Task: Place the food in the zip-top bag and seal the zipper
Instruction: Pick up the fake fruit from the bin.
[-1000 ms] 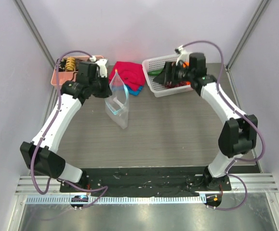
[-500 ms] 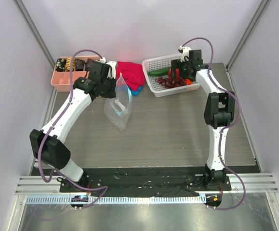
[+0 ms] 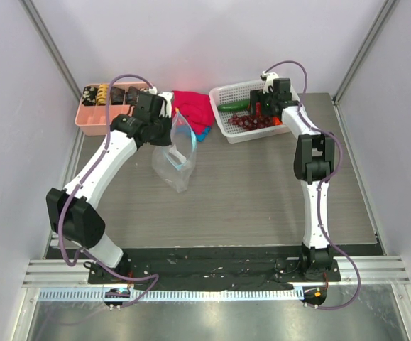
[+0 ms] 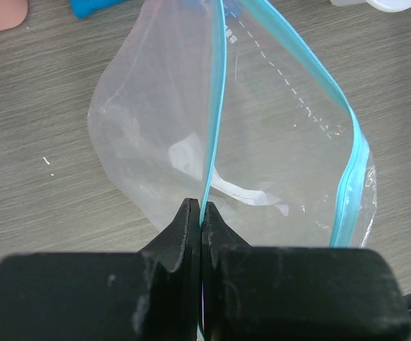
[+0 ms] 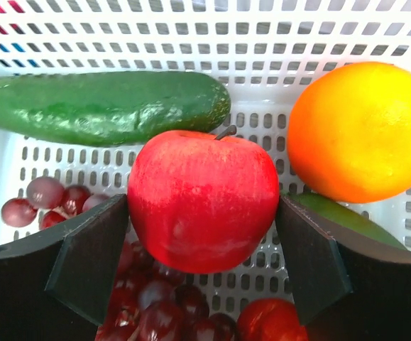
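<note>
Bench rear, left of centre: left tool (image 4: 201, 213) is pinched narrow on the blue zipper (image 4: 216, 106) of the clear zip-top bag (image 4: 276, 156), holding one lip up. The mouth gapes and the bag's lower end rests on the bench (image 4: 35, 177).

Rear right, inside the white mesh basket (image 5: 262, 28): right tool (image 5: 203, 213) is spread wide, one finger either side of a red apple (image 5: 204, 170), pads just beside its flanks. Cucumber (image 5: 99, 106) lies beyond the apple, orange (image 5: 361, 131) alongside, grapes (image 5: 155, 305) below.

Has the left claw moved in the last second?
Yes. The left claw has shifted slightly right and down, holding the zip-top bag.
</note>
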`<state>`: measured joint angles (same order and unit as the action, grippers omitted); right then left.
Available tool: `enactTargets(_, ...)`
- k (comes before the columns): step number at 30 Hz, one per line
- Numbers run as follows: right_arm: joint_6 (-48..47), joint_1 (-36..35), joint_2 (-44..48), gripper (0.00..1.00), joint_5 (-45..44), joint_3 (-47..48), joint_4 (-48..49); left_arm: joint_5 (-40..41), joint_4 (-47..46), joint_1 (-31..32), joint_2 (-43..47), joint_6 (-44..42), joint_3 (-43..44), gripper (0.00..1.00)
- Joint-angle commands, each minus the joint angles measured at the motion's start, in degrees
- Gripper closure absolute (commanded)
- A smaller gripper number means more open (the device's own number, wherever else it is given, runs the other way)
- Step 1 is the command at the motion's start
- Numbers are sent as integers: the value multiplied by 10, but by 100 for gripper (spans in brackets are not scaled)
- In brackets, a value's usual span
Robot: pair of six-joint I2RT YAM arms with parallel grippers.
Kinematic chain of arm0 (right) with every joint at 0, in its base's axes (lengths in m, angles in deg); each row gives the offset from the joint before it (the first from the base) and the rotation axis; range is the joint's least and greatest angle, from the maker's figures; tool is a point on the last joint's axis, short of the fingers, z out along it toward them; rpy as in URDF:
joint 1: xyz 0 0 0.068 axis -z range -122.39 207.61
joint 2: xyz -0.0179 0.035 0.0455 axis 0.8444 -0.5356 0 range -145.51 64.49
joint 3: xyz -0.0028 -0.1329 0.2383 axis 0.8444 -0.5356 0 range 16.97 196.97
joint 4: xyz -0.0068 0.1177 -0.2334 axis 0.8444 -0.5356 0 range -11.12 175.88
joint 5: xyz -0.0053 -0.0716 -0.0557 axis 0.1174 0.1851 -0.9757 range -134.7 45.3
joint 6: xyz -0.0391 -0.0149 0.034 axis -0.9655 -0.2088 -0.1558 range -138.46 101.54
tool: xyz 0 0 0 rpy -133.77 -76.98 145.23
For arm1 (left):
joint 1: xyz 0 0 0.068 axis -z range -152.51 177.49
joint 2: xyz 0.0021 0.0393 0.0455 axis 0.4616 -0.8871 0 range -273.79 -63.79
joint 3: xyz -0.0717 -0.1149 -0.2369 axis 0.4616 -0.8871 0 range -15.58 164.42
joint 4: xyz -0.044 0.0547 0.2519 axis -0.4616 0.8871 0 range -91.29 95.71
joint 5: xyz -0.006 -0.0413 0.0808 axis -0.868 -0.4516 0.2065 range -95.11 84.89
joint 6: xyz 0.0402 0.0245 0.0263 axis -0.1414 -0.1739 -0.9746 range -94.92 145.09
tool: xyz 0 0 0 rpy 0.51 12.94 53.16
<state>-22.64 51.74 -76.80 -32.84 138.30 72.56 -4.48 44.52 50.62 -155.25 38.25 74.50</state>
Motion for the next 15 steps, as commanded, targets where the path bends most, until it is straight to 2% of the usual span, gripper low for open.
enactTargets(1,8,-3,-12,12,-23,26,45,5,-12,0,-7,5,3,100)
enactTargets(3,6,-2,-11,16,-23,24,45,6,-7,0,-9,4,7,100)
enactTargets(4,7,-1,-5,23,-21,21,45,6,-7,0,-10,3,7,100)
enactTargets(6,13,0,9,30,-10,18,44,5,-7,1,-9,5,7,100)
enactTargets(7,15,0,29,41,-4,11,46,5,-7,1,-9,5,6,100)
enactTargets(9,18,1,56,52,11,5,49,6,-6,0,-9,7,7,100)
enactTargets(10,24,2,84,63,18,0,51,6,-5,-1,-10,10,6,100)
enactTargets(13,41,4,131,79,53,-15,51,4,-4,-1,-12,17,10,100)
enactTargets(15,58,6,182,85,74,-29,50,1,-3,-1,-15,19,14,100)
